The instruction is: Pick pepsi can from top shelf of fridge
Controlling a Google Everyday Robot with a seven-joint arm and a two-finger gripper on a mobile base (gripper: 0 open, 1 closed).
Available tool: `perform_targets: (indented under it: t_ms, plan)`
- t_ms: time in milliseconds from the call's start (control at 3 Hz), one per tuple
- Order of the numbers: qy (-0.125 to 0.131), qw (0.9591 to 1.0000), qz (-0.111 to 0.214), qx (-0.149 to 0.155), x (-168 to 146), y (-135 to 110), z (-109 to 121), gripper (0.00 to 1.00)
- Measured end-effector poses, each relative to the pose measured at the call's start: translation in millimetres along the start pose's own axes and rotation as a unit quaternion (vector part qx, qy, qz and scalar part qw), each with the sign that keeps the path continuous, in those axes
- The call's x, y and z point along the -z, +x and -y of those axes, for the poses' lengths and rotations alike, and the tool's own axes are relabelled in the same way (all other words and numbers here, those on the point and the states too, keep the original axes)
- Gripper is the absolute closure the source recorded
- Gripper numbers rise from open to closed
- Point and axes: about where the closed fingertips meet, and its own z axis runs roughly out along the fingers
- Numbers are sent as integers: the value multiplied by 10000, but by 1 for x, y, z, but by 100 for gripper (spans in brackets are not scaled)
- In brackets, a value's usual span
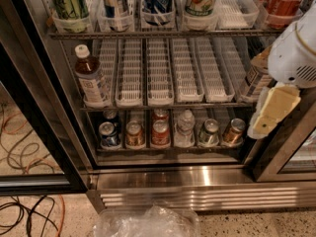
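The fridge stands open in front of me. Its top shelf runs along the top of the view, with white lane trays holding upright cans. The pepsi can, dark blue with white markings, stands near the middle of the row with its top cut off by the frame. A slimmer silver-and-blue can is to its left and a red Coca-Cola can is at the far right. My gripper, cream-coloured under a white wrist, hangs at the right edge, below the top shelf and well right of the pepsi can.
The middle shelf holds empty white trays, with a brown bottle at the left and another at the right behind the gripper. The bottom shelf holds several cans and a water bottle. Cables and a plastic bag lie on the floor.
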Motion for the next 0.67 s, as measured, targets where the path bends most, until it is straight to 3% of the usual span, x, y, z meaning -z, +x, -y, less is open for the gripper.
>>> perform_targets:
  t_ms: [333, 667]
  plan:
    - [-142, 9972, 716, -179, -45, -7, -19, 0]
    - [-186, 9875, 1487, -497, -74, -27, -67, 0]
